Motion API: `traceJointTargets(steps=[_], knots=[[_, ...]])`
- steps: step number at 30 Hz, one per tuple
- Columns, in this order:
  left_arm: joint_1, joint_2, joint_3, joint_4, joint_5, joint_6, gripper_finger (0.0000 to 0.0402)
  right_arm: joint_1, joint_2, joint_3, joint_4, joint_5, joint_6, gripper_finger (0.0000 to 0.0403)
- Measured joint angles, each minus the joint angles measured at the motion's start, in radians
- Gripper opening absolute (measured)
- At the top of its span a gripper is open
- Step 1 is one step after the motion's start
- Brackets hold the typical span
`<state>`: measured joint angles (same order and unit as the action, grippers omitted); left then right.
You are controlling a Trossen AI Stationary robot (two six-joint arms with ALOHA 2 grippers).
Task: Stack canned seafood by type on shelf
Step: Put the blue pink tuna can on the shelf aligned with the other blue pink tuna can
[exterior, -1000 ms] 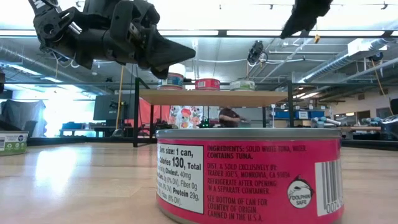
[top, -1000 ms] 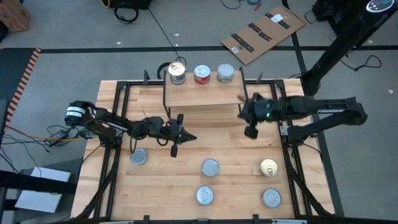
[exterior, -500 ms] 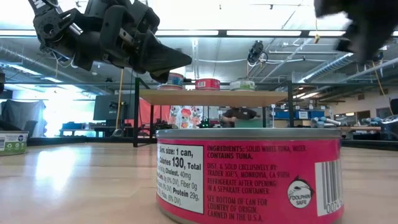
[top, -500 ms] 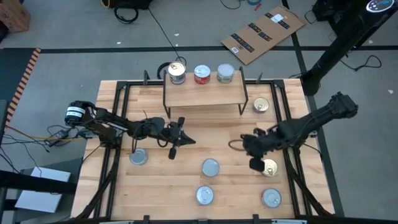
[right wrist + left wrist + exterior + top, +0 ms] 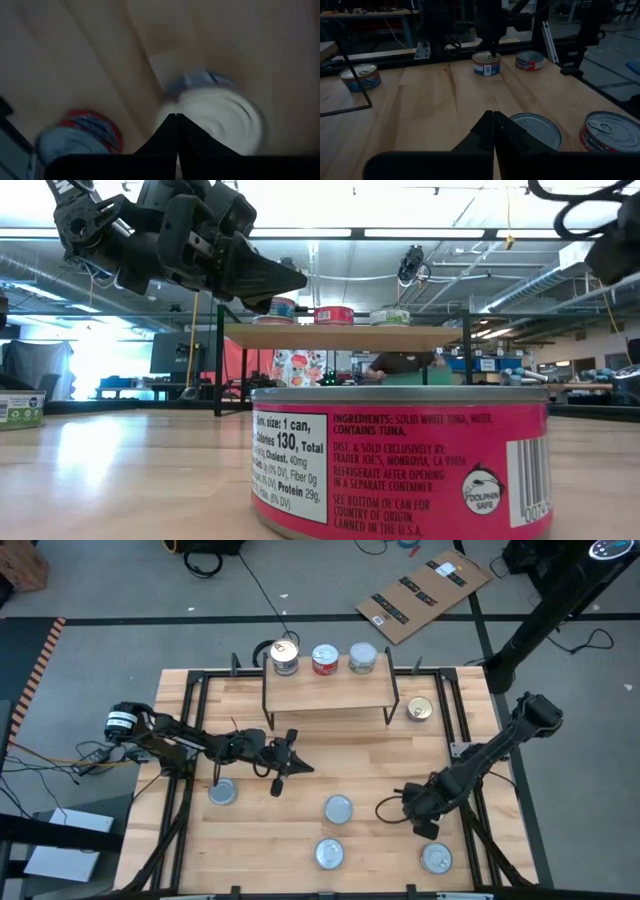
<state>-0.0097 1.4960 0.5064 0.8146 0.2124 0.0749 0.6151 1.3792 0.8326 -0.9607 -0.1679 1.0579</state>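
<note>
Over tabletop (image 5: 370, 755), right tool (image 5: 428, 825) closed, empty.

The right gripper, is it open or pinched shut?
Shut. In its own wrist view the right gripper has both dark fingers pressed together, nothing between them, above a gold-topped can.

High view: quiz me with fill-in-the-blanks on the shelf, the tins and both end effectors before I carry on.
1. The shelf carries ___ tins.
2. The gold-topped tin lies on the table beside the shelf, on the ___ arm's side.
3. The left end effector and the right end effector both have their fingers ___.

Missing words: three; right; shut.
</note>
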Motion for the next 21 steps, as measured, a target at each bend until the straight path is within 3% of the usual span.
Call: traceJointTargets(steps=[6, 15, 21], knots=[[-0.023, 0.000, 0.000, -0.032, 0.009, 0.028, 0.0007, -0.004, 0.036, 0.000, 0.098, 0.020, -0.089, 0.0006], [-0.044, 0.000, 0.000, -0.044, -0.002, 0.027, 0.0007, 0.008, 0.042, 0.001, -0.123, 0.014, -0.068, 0.0007], [-0.045, 0.000, 0.000, -0.045, -0.002, 0.026, 0.0007, 0.008, 0.023, 0.001, -0.174, -0.006, -0.075, 0.0007]])
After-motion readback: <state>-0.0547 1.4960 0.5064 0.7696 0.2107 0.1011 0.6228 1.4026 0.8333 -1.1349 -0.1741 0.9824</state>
